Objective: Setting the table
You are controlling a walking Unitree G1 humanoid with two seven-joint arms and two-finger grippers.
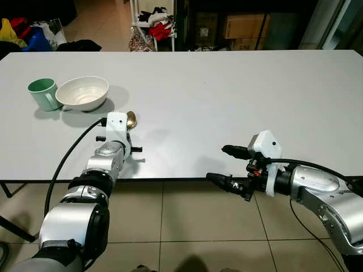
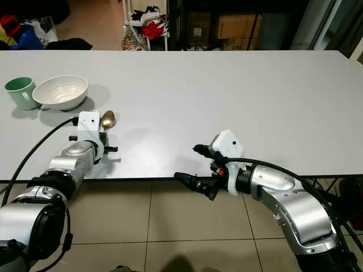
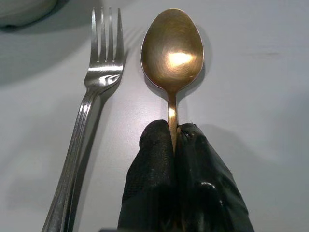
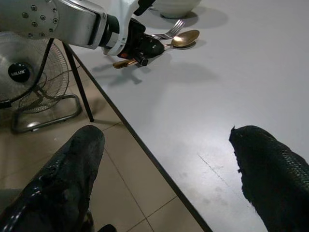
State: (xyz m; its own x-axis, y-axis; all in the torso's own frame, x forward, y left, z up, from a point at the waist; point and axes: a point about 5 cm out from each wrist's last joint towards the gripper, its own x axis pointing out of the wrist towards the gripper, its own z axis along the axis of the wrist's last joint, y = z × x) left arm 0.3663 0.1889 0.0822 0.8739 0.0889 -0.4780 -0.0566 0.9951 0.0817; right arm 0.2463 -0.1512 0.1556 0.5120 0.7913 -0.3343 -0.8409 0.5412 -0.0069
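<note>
A gold spoon (image 3: 172,53) lies on the white table (image 1: 227,96), its bowl pointing toward the table's far edge. My left gripper (image 3: 175,137) is shut on the spoon's thin handle, low on the table near its front left edge. A silver fork (image 3: 94,96) lies right beside the spoon, parallel to it. A green mug (image 1: 42,93) stands to the left of the white bowl. My right gripper (image 1: 226,164) hangs open at the table's front edge, one finger over the tabletop, the other over the floor.
A floor fan (image 4: 29,72) stands under the table's left side on the tiled floor (image 1: 187,226). Beyond the far edge are a white rack with clothes (image 1: 153,25), bags and boxes.
</note>
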